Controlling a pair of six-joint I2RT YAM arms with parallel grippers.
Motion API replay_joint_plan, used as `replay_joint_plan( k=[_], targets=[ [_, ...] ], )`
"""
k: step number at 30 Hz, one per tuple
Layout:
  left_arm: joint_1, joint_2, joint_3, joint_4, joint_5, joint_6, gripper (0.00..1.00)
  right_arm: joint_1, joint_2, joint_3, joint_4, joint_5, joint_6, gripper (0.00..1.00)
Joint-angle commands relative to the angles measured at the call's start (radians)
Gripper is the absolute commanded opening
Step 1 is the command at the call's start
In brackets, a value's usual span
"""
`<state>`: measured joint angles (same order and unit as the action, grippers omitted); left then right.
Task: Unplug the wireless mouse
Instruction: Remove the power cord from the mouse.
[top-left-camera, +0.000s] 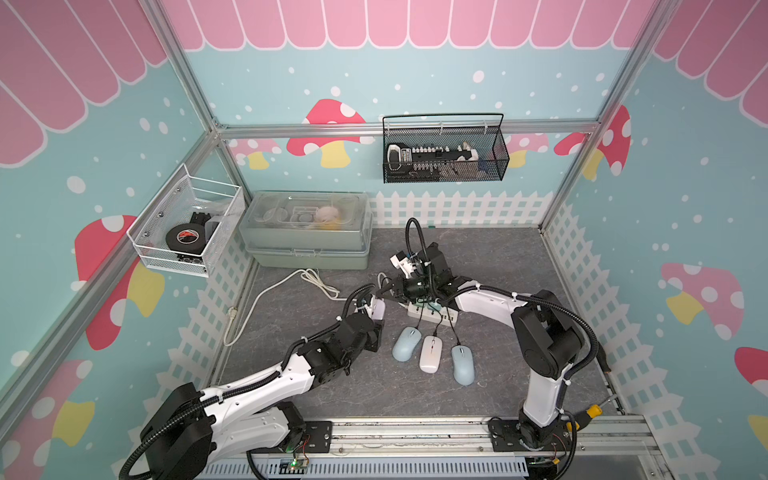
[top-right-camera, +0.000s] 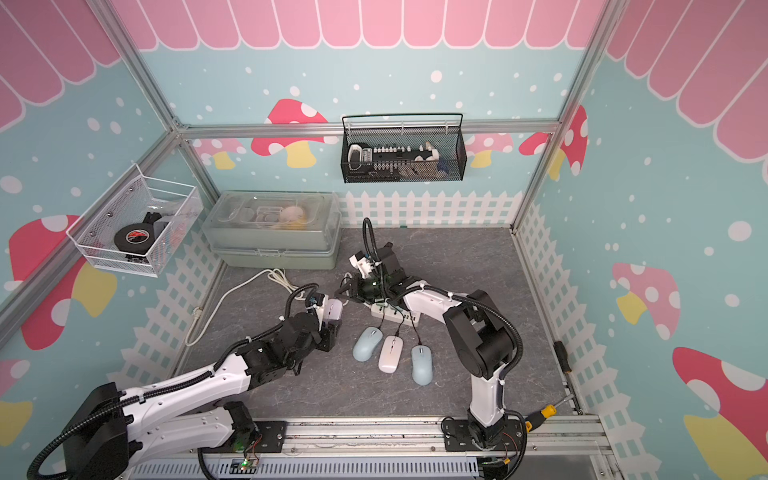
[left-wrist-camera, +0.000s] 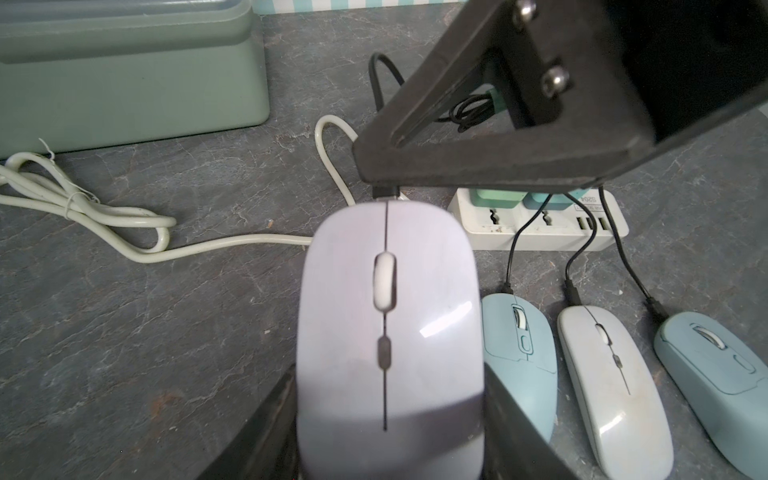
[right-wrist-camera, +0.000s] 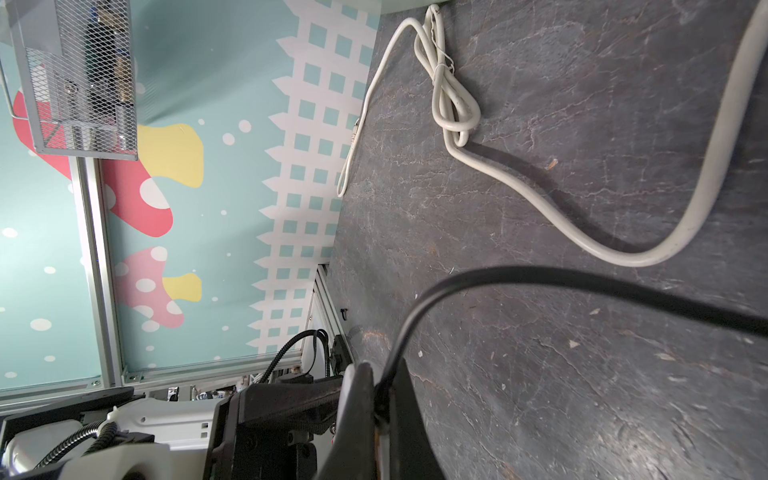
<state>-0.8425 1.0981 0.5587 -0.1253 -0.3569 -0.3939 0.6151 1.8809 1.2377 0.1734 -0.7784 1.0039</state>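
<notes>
Our left hand holds the mouse by its two sides, close under the left wrist camera, and the right hand is at the black plug on the mouse's front edge. From the right wrist we see the right hand closed on the black cable. In both top views the mouse is just left of the strip, over the grey surface.

Teal walls with pink mushrooms and a white fence print surround a grey marbled floor.
</notes>
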Motion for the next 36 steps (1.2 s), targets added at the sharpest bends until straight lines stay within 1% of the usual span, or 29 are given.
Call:
replay_joint_plan(
  k=[1, 8, 18, 24, 30, 34, 36],
  targets=[
    [-0.045, -0.001, -0.01, -0.231, 0.08, -0.061, 0.26, -0.088, 0.011, 0.062, 0.145, 0.194, 0.007, 0.0],
    [-0.076, -0.005, -0.001, -0.293, 0.093, -0.13, 0.26, -0.088, 0.057, 0.065, 0.151, 0.191, 0.018, 0.0],
    [-0.096, -0.043, -0.038, -0.315, 0.115, -0.145, 0.27, -0.102, 0.09, 0.105, 0.157, 0.182, 0.031, 0.0],
    [-0.1, -0.033, -0.036, -0.32, 0.12, -0.145, 0.27, -0.112, 0.101, 0.142, 0.141, 0.18, 0.028, 0.0],
    [-0.102, -0.075, -0.031, -0.313, 0.047, -0.151, 0.28, -0.103, 0.111, 0.145, 0.169, 0.135, 0.05, 0.0],
    [-0.101, -0.108, -0.011, -0.273, -0.059, -0.157, 0.32, -0.087, 0.104, 0.135, 0.179, 0.12, 0.05, 0.0],
    [-0.099, -0.095, 0.015, -0.269, -0.101, -0.156, 0.33, -0.079, 0.104, 0.131, 0.183, 0.11, 0.047, 0.0]
  ],
)
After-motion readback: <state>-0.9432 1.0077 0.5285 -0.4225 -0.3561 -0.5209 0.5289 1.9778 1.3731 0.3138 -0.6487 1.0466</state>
